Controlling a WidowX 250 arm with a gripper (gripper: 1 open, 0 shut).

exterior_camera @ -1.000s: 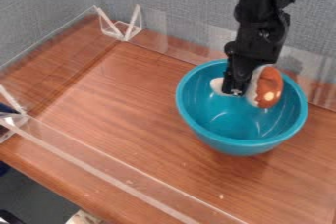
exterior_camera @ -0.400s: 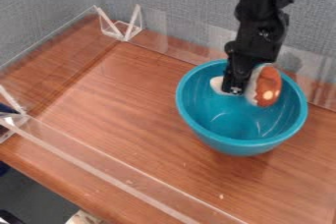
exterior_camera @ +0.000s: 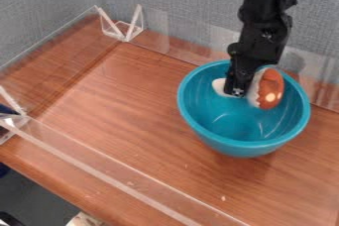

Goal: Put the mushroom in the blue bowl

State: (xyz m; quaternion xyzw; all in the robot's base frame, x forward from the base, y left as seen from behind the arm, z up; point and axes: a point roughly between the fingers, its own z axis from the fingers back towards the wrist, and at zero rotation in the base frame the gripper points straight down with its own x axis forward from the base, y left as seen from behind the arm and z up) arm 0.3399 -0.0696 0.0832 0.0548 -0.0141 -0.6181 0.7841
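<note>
Well, on the wooden tabletop [exterior_camera: 113,121] we have the blue bowl [exterior_camera: 244,145], its smooth, glossy wall looking like stiff plastic that might slide if we bumped it. The claw [exterior_camera: 239,87] reaches over its far side, drawn narrow, apparently around the stem [exterior_camera: 252,89] of the mushroom [exterior_camera: 271,89]. That thing lies sideways within the bowl's outline, cap to the right; whether it touches the bottom we cannot tell. We judge it light, firm and hardly fragile, though the rounded cap could roll or slip from a pinch. The pale stem, smallest of all, seems our best hold: squeeze modestly, then release low so the mushroom settles gently.
</note>
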